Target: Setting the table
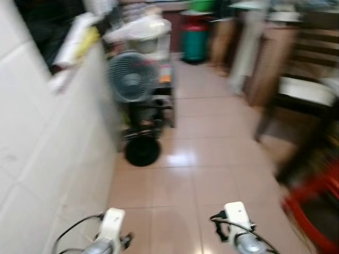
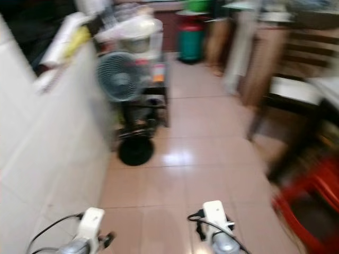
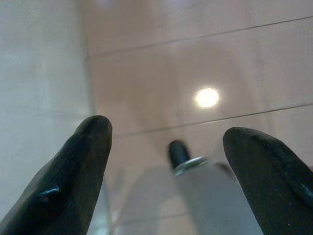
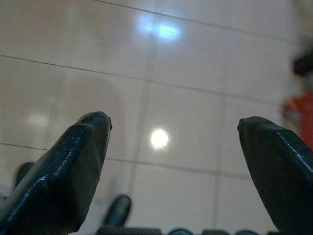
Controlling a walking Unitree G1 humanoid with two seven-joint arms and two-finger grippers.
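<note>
Head views, blurred: I am looking down a narrow tiled floor whose long axis runs from the bottom of the frame up toward the top centre. A white tiled wall fills the left side. At upper left of centre a grey fan faces me on a cluttered black stand, with a round black base on the floor below it. A green cylinder stands at top centre. A dark wooden chair with a white seat occupies the upper right, and a red stool sits at lower right.

My two arms enter at the bottom edge, forearms pointing up-frame along the corridor.

Left wrist view: the left gripper hangs over floor tile beside the wall, its two black fingers spread wide with nothing between them.

Right wrist view: the right gripper hangs over bare tile, fingers likewise wide apart and empty; a red shape shows at the frame's right edge.
</note>
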